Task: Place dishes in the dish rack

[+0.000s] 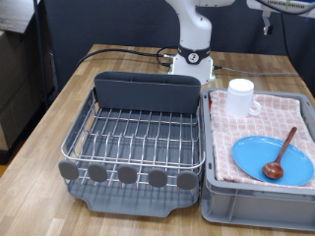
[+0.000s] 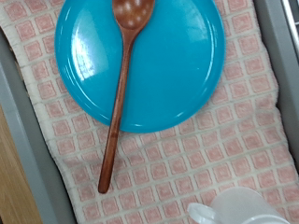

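Looking for the gripper, you will find it at the top right edge of the exterior view, and it is open. The wrist camera looks down on the wooden spoon (image 2: 121,93), which lies with its bowl on the light-blue plate (image 2: 177,65). The white mug (image 1: 241,96) stands nearby on the same checked cloth (image 1: 258,126), inside the grey tub (image 1: 258,202) at the counter's (image 1: 44,138) right edge. The dish rack (image 1: 138,138) beside it holds nothing. You can judge all three dishes are still left to place.
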